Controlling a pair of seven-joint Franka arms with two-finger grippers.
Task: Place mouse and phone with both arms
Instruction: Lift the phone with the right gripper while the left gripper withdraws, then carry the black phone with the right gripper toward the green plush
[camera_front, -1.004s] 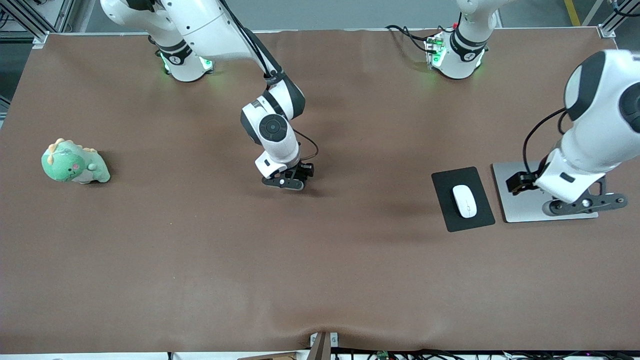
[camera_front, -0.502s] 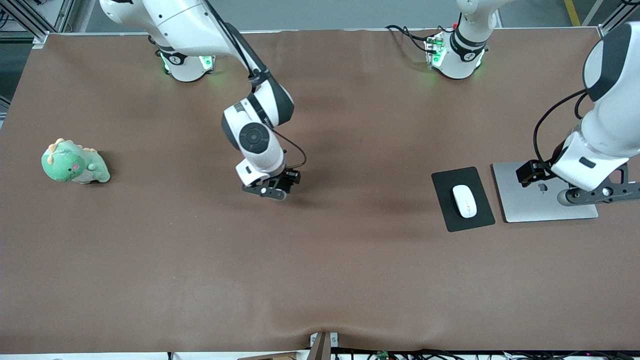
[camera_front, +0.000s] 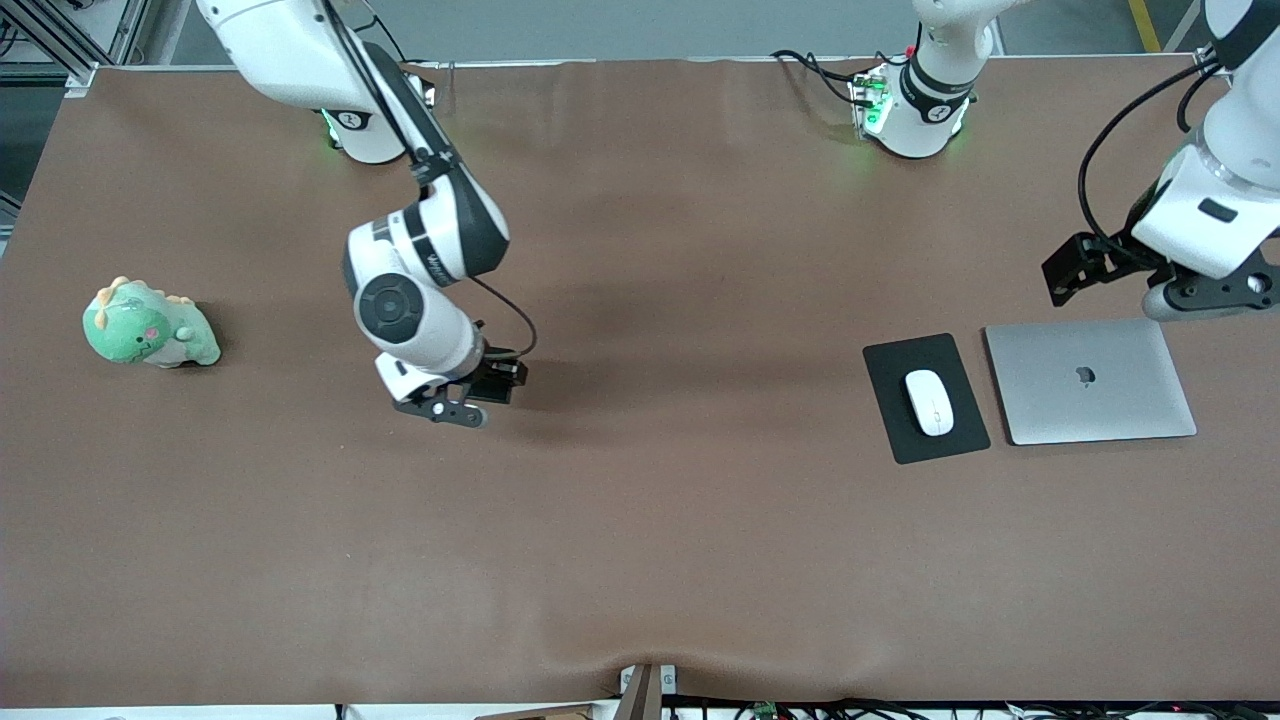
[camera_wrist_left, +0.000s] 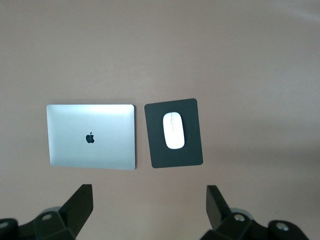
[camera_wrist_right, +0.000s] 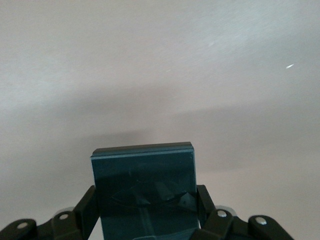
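The white mouse (camera_front: 929, 402) lies on a black mouse pad (camera_front: 966, 424) toward the left arm's end of the table. It also shows in the left wrist view (camera_wrist_left: 173, 130) on the pad (camera_wrist_left: 192, 152). My left gripper (camera_front: 1215, 293) hangs open and empty over bare table beside the laptop's edge, and its wrist view (camera_wrist_left: 148, 207) shows both fingers wide apart. My right gripper (camera_front: 445, 408) is over the middle of the table, shut on the black phone (camera_wrist_right: 144, 182). In its wrist view (camera_wrist_right: 145, 212) the phone sticks out between the fingers. In the front view the hand hides the phone.
A closed silver laptop (camera_front: 1090, 381) lies beside the mouse pad and also shows in the left wrist view (camera_wrist_left: 91, 136). A green plush dinosaur (camera_front: 148, 325) sits toward the right arm's end. The brown cloth (camera_front: 640, 540) covers the whole table.
My right gripper has carried the phone toward the right arm's end of the table. My left gripper has risen and drawn back off the laptop toward its base.
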